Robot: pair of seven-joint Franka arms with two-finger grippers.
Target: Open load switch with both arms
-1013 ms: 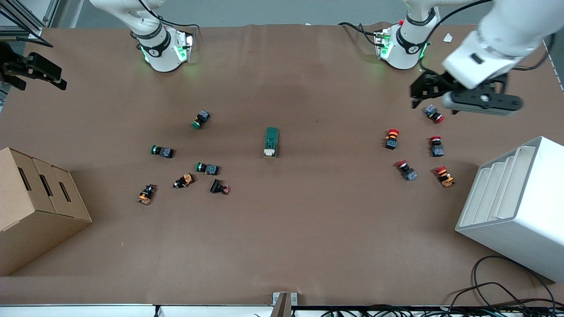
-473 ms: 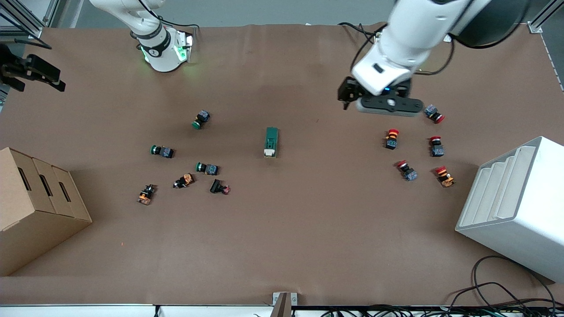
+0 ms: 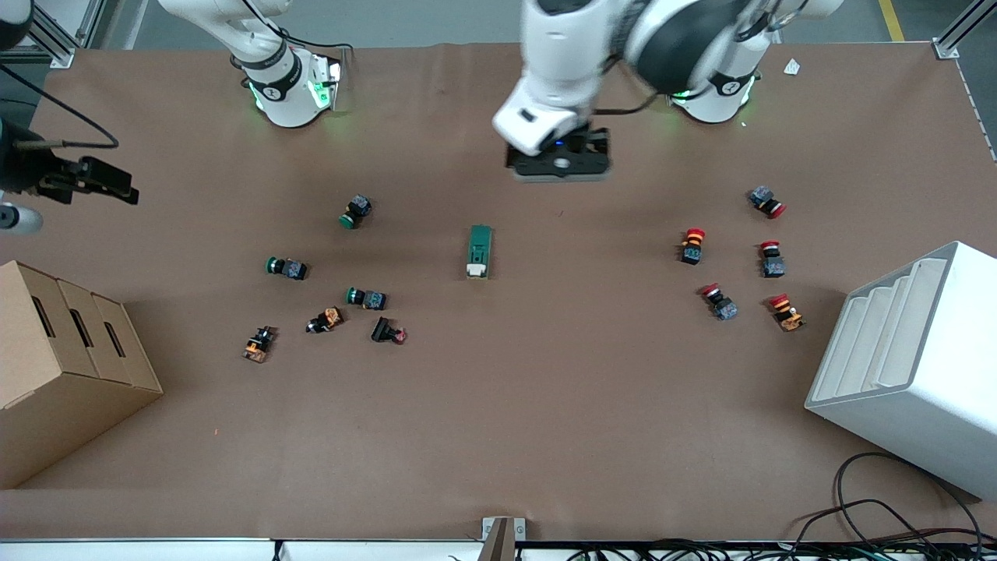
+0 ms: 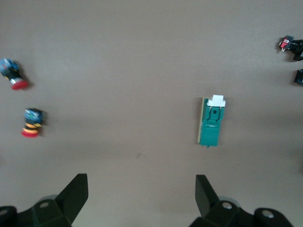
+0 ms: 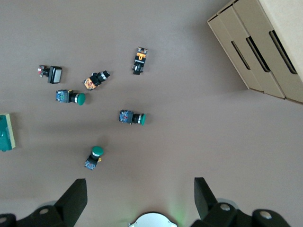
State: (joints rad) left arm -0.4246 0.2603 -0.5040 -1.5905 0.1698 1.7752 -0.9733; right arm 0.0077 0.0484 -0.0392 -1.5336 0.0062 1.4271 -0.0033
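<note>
Load switch lies flat mid-table on the brown paper, long axis running near–far, white toggle at the end nearer the front camera. Same spot as a second ago; nothing touches it.

Nearer than the switch, toward the right arm's end: scattered green push buttons and orange-bodied ones, with the cardboard box at that table end. Toward the left arm's end: the red push buttons and the white stepped bin. None of these has shifted.

Changed: left gripper has swung in from over the red buttons at its own end to hang over bare table just farther from the camera than the switch, up in the air. Right gripper is over the table edge at its own end, above the cardboard box side, and has drifted slightly inward since earlier.

Left wrist view alone shows its fingers spread wide, nothing between them, the switch ahead of them and off toward one finger. Right wrist view shows that gripper's fingers likewise spread and empty, looking down on the green buttons, box corner, and only an edge of the switch.
</note>
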